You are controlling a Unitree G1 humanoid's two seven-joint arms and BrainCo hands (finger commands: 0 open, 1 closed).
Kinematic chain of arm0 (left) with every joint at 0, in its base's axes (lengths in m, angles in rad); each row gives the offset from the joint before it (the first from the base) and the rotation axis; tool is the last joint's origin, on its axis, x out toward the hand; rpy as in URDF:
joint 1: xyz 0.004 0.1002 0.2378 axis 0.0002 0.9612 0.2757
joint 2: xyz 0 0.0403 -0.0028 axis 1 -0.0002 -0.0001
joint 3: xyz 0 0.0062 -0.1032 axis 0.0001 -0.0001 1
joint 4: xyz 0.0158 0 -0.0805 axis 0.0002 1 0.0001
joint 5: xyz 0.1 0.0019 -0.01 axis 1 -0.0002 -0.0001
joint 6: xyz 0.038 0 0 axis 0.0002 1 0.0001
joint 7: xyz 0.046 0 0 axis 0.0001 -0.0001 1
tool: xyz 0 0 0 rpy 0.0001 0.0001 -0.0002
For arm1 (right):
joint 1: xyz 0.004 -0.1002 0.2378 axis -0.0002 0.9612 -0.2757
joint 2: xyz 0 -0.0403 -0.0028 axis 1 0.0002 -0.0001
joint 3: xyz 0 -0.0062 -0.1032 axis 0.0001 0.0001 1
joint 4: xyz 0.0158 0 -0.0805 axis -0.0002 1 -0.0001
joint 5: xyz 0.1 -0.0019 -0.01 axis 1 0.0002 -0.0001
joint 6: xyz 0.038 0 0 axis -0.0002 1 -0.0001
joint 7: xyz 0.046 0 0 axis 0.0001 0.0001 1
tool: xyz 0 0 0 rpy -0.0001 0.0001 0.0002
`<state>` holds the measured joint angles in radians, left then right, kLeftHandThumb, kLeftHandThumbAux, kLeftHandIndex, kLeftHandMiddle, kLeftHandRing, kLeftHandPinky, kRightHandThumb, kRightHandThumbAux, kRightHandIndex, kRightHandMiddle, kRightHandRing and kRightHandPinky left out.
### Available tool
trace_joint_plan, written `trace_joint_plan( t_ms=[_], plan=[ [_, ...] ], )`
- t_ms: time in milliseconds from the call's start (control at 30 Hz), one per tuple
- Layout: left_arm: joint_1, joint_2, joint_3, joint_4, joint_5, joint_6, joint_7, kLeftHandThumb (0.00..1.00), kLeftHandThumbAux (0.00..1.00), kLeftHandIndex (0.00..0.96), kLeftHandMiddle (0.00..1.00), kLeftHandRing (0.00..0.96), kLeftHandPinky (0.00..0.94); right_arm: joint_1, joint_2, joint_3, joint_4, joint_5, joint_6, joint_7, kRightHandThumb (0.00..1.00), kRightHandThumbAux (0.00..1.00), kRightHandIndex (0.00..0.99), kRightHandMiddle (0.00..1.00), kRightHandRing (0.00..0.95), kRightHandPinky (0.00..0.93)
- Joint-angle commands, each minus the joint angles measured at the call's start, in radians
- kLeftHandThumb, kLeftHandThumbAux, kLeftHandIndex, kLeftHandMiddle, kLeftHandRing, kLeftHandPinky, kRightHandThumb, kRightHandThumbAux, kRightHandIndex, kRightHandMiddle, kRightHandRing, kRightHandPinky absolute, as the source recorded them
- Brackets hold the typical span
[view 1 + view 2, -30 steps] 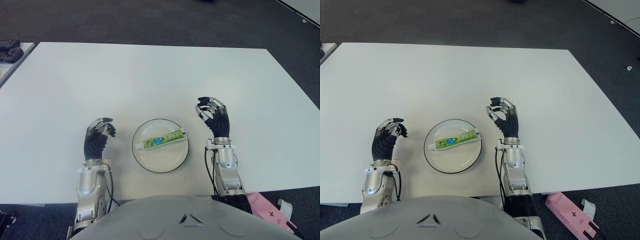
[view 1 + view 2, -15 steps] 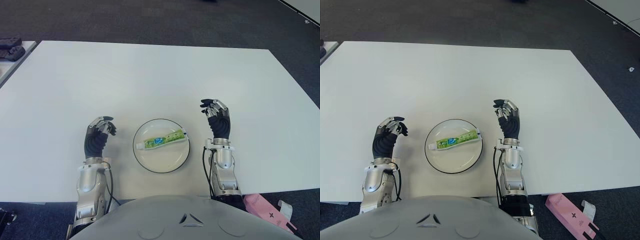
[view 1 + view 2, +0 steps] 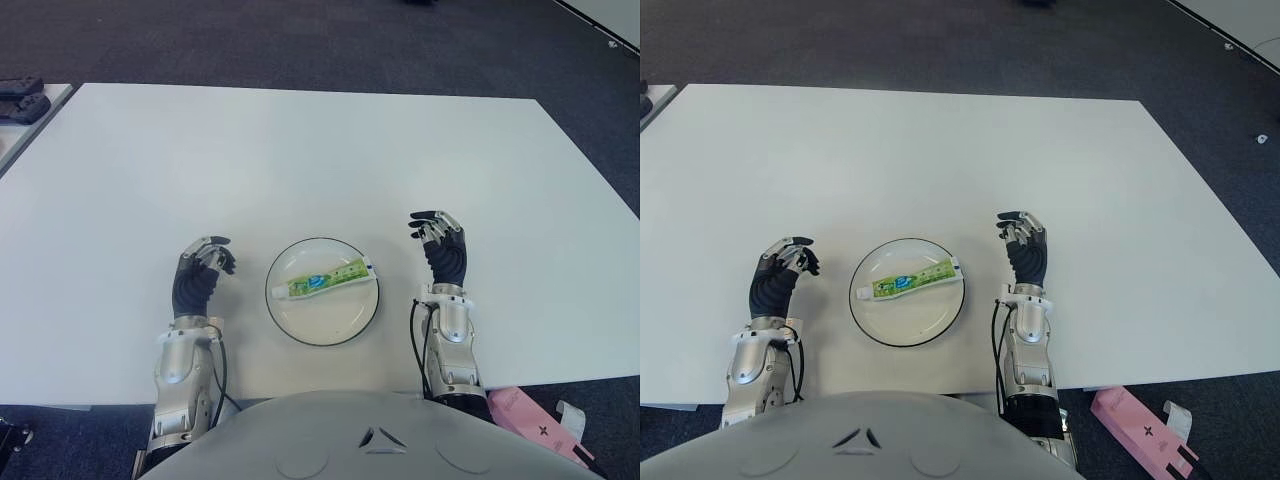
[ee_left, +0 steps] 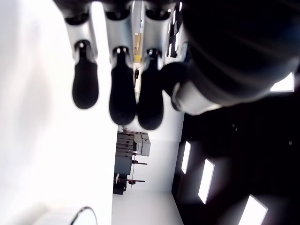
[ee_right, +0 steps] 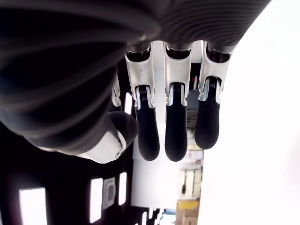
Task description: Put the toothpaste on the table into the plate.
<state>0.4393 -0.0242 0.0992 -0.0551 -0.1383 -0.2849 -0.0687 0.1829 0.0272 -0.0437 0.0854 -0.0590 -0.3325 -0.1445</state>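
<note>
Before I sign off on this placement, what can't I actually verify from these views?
- Print on the toothpaste: too small to read in both eye views.
- Plate under the tube: partly covered by it.
- Whether the left hand or right hand touches the table: the top-down eye views don't show it.
- Pink box on the floor: partly cut off by the lower edge.

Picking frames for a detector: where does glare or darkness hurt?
Eye views: evenly lit, toothpaste and plate clear on the table. Left wrist view: white table surface washed out beside the left hand. Right wrist view: right hand partly in deep shadow.
</note>
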Motion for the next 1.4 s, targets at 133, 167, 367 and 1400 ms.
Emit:
trace_joint_plan(
  t_ms=[133, 167, 367, 1400],
  plan=[
    [-0.014, 0.002, -0.001, 0.029, 0.000, -0.004, -0.007, 0.709, 0.715, 0.440, 0.648, 0.638, 0.628, 0.006, -0.017, -0.025, 0.116, 0.033, -0.014, 0.036, 0.704, 0.728, 0.430, 0.513, 0.515, 0.516],
    [-0.015, 0.002, -0.001, 0.032, 0.000, -0.006, -0.008, 0.709, 0.715, 0.440, 0.649, 0.638, 0.628, 0.005, -0.018, -0.027, 0.121, 0.035, -0.013, 0.040, 0.705, 0.728, 0.430, 0.517, 0.517, 0.520],
    [-0.017, 0.004, -0.001, 0.046, 0.002, -0.017, -0.012, 0.709, 0.715, 0.440, 0.649, 0.638, 0.626, 0.004, -0.024, -0.035, 0.132, 0.043, 0.003, 0.055, 0.704, 0.728, 0.431, 0.525, 0.523, 0.527],
    [-0.028, -0.002, -0.004, 0.077, -0.009, -0.051, -0.023, 0.711, 0.714, 0.441, 0.648, 0.633, 0.622, 0.039, -0.022, -0.026, -0.001, 0.090, 0.211, 0.129, 0.707, 0.726, 0.428, 0.517, 0.517, 0.529]
  ],
)
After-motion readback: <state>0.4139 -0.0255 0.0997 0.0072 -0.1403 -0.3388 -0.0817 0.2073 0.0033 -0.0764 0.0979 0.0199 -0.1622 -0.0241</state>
